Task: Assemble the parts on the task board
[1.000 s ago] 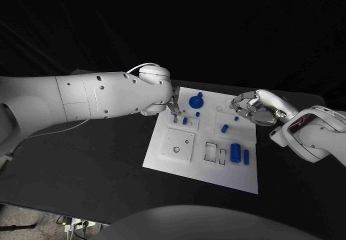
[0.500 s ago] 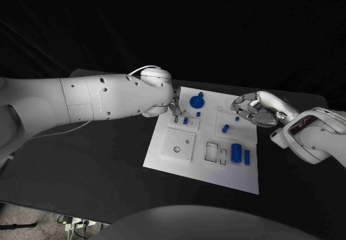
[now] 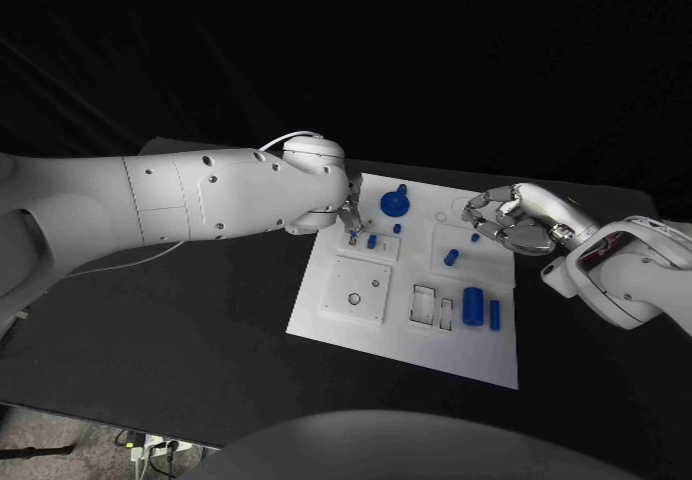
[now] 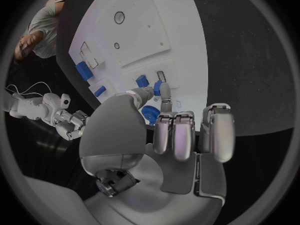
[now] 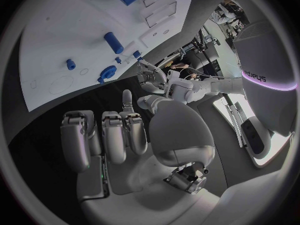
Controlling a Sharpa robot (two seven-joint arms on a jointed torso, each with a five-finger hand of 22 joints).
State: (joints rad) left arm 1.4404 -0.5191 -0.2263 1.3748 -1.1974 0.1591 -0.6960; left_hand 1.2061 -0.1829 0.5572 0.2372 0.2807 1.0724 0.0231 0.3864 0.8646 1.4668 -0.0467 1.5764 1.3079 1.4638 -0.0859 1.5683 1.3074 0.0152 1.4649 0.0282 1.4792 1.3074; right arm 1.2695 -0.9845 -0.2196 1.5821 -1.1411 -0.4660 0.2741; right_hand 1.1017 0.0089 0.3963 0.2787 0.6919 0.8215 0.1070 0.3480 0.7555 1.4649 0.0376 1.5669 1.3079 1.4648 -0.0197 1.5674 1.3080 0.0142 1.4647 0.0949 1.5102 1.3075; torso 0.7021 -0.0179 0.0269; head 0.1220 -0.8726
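Observation:
The white task board (image 3: 433, 345) lies in the middle of the black table. My left hand (image 3: 343, 212) reaches over its far left edge. In the left wrist view the thumb and one fingertip (image 4: 165, 102) pinch a small blue part (image 4: 157, 88) low over the board (image 4: 144, 25), while the other fingers are curled. A second small blue part (image 3: 371, 241) stands just beside them. My right hand (image 3: 512, 220) hovers at the board's far right edge, fingers curled in with nothing in them (image 5: 125, 135). A round blue knob (image 3: 392, 203) sits between the two hands.
A blue cylinder (image 3: 450, 257), a bigger blue cylinder (image 3: 472, 300) and a blue bar (image 3: 493, 315) stand on the board's right half. Rectangular pockets (image 3: 424, 305) and a square plate with holes (image 3: 361, 288) lie nearer me. My bulky left arm (image 3: 202, 200) covers the table's left.

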